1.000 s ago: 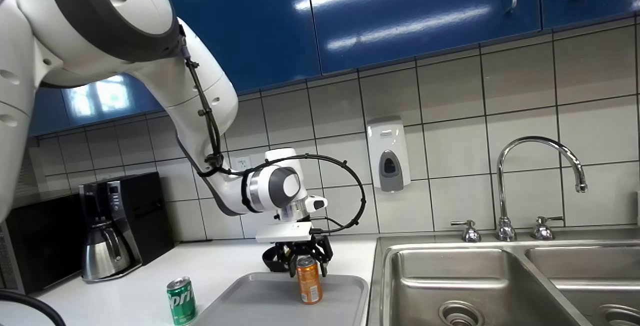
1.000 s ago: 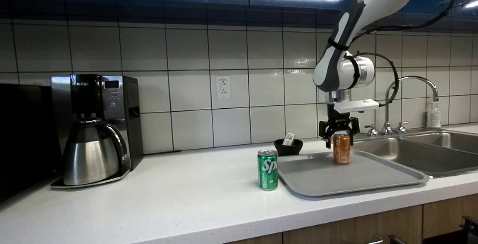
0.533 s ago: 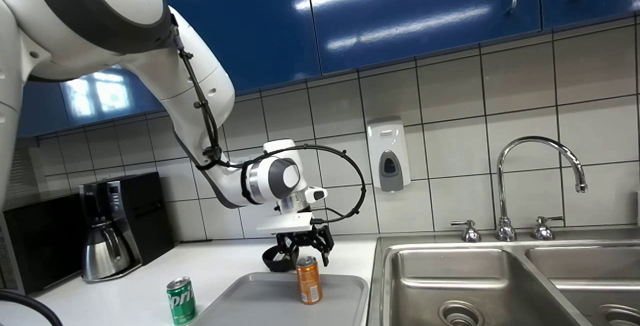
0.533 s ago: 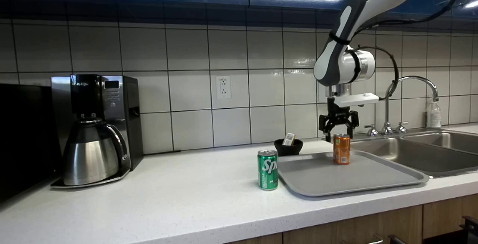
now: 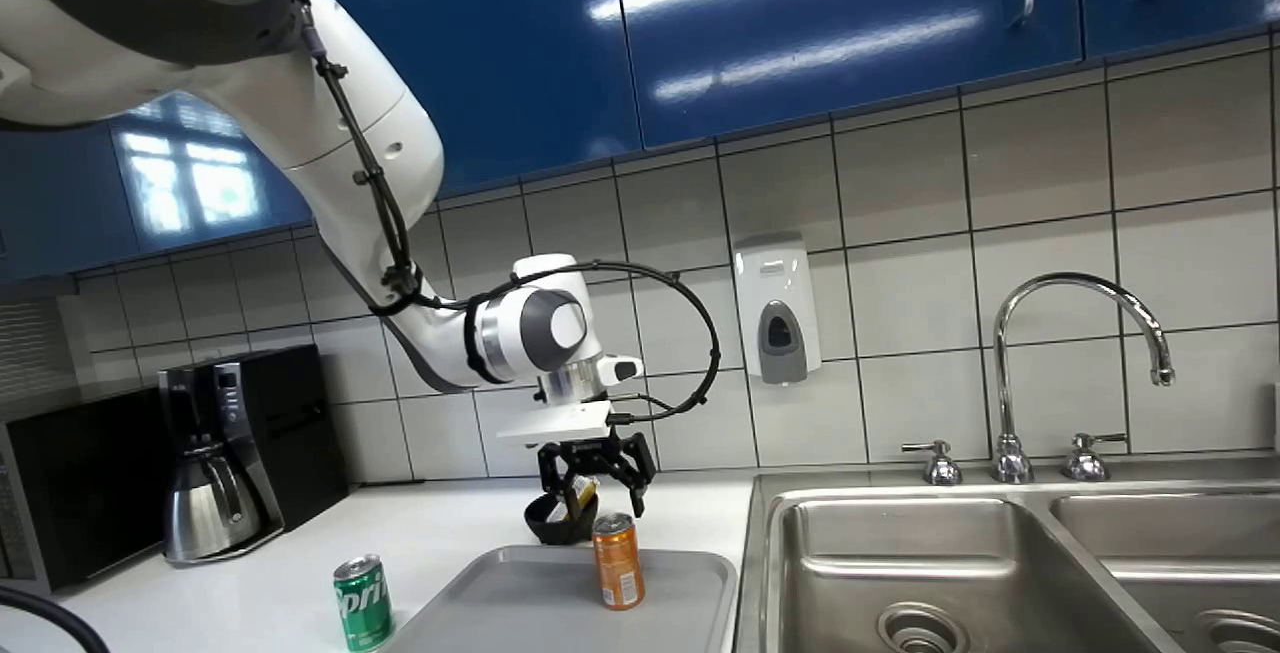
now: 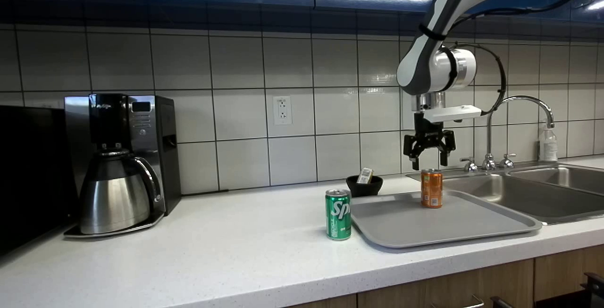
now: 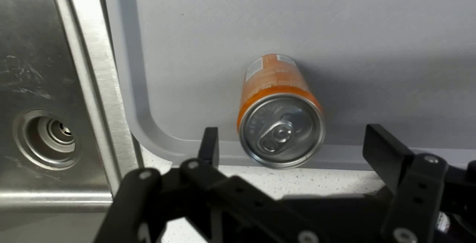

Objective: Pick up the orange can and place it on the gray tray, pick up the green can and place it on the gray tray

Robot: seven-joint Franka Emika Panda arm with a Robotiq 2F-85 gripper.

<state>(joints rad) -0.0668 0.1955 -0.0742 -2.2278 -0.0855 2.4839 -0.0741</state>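
Note:
The orange can (image 5: 619, 568) stands upright on the gray tray (image 5: 520, 601), near its back edge by the sink; both also show in an exterior view, the can (image 6: 432, 190) and the tray (image 6: 439, 227). The green can (image 5: 363, 605) stands upright on the white counter just outside the tray; it also shows in an exterior view (image 6: 338, 217) and is out of the wrist view. My gripper (image 6: 430, 163) is open and empty, just above the orange can. In the wrist view its fingers (image 7: 292, 142) are wide apart, with the silvery can top (image 7: 282, 129) visible between them, untouched.
A black bowl (image 6: 364, 187) with a small packet stands behind the tray near the wall. The steel sink (image 5: 900, 553) with its tall faucet (image 5: 1010, 373) adjoins the tray's side. A coffee maker (image 6: 120, 171) and a black microwave (image 6: 30, 176) stand at the counter's far end. Blue cabinets (image 5: 850, 13) hang above.
My gripper has risen straight up, from around the orange can's top to above it. Both cans and the tray have stayed in place.

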